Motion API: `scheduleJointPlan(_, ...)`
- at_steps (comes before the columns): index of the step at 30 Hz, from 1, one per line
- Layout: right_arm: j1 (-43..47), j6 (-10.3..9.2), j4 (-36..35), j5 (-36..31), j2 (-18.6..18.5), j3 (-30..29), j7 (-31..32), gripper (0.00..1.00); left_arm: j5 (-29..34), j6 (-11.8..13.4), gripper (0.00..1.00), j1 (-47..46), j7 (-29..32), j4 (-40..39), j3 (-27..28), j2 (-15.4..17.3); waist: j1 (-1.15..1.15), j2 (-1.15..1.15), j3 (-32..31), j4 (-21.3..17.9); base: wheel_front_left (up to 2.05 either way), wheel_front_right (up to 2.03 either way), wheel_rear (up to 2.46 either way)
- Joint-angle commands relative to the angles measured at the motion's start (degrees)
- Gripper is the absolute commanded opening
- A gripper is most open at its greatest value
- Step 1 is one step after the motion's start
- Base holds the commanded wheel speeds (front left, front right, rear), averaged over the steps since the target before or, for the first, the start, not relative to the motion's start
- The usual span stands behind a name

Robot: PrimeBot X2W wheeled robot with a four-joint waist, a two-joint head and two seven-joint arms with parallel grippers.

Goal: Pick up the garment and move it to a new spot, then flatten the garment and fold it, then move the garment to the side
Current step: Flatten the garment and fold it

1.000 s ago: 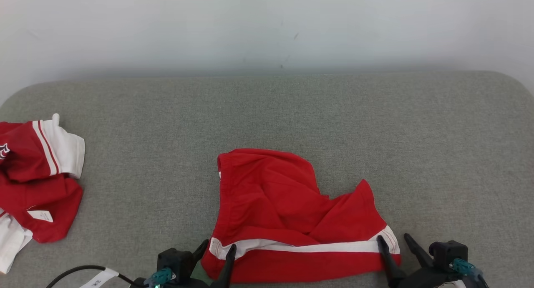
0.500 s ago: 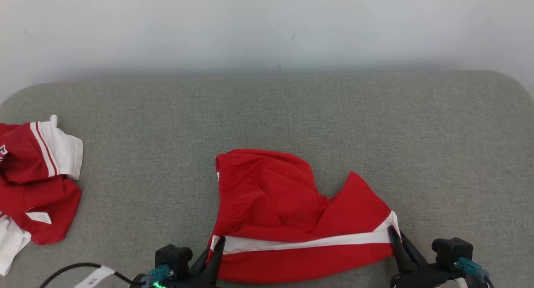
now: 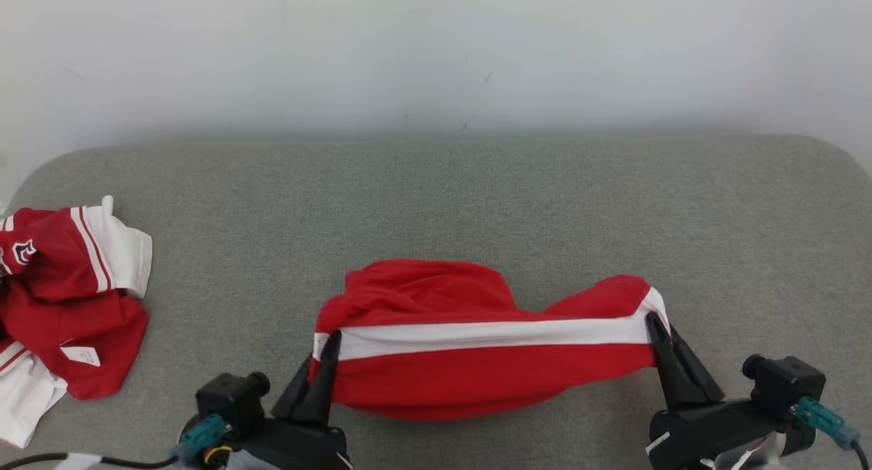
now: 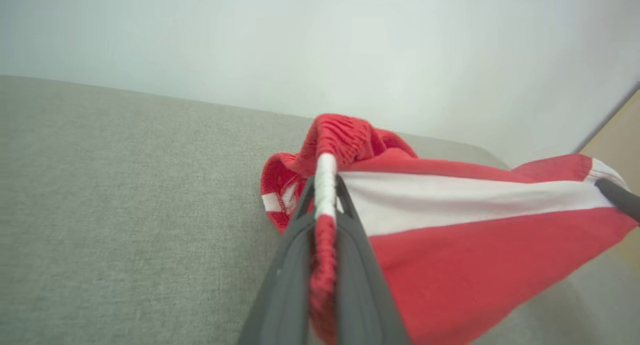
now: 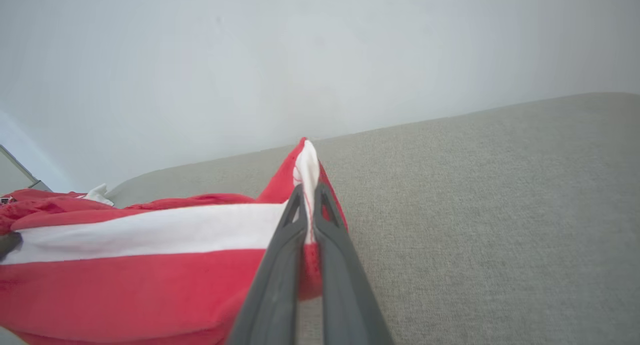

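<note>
The light is bright, soft and even, without glare. A faint shadow lies under the garment on the grey surface, and a dim band runs beyond the garment along the foot of the wall. In the wrist views the dark fingers nearest the lens blur.

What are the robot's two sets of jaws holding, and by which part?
The red garment: the left gripper has its jaws shut on the left edge, the right gripper on the right edge, both at the white stripe.
</note>
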Motion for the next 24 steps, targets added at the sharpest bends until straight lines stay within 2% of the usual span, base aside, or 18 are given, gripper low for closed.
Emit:
scheduleJointPlan(1,0.71,-0.11,-2.08,-0.39,-0.37,-0.43,0.42,0.0,-0.31,0.58,0.0,-0.34,-0.38,-1.72,0.96,0.82,0.0,0.0,-0.36,-0.12,0.0,0.0,0.0)
scheduleJointPlan(5,2.76,-0.11,-5.44,-0.95,0.62,-1.4,2.41,0.0,-0.45,1.87,0.0,2.62,-0.72,-5.34,2.42,1.84,0.0,0.0,-0.6,-0.39,0.0,0.0,0.0)
scheduleJointPlan(9,4.42,-0.11,-5.48,-0.93,1.41,-1.62,3.67,0.0,-0.83,1.84,0.0,4.12,-0.27,-5.67,1.85,2.01,0.0,0.0,-0.13,-0.54,0.0,0.0,0.0)
scheduleJointPlan(17,6.46,-0.11,1.94,-3.2,2.29,0.26,4.02,0.0,0.57,1.7,0.0,8.71,-0.97,0.11,0.23,0.27,0.0,0.0,1.41,-1.17,0.0,0.0,0.0)
scheduleJointPlan(18,6.53,-0.11,2.81,-3.16,2.52,0.29,3.58,0.35,0.53,1.37,0.0,8.96,-1.05,0.96,0.33,-0.13,0.0,0.0,1.5,-1.17,0.0,0.0,0.0)
scheduleJointPlan(19,6.59,-0.11,3.43,-2.87,2.84,0.21,3.1,0.89,0.87,1.33,0.16,9.1,-1.17,1.42,0.44,-0.35,0.0,0.0,1.59,-1.17,0.0,0.0,0.0)
scheduleJointPlan(20,6.6,-0.11,3.92,-2.82,2.95,0.33,2.69,1.0,1.08,1.09,0.88,9.21,-1.2,1.89,0.73,-0.53,0.0,0.0,1.66,-1.17,0.0,0.0,0.0)
scheduleJointPlan(21,6.56,-0.11,4.35,-2.83,2.91,0.42,2.3,1.0,0.96,0.97,1.0,9.35,-1.22,2.21,1.2,-0.92,0.0,0.0,1.71,-1.17,0.0,0.0,0.0)
scheduleJointPlan(24,6.47,-0.11,4.95,-2.77,2.6,0.54,1.54,1.0,1.69,0.41,1.0,9.72,-1.22,2.35,1.75,-1.5,0.0,0.0,1.75,-1.19,0.0,0.0,0.0)
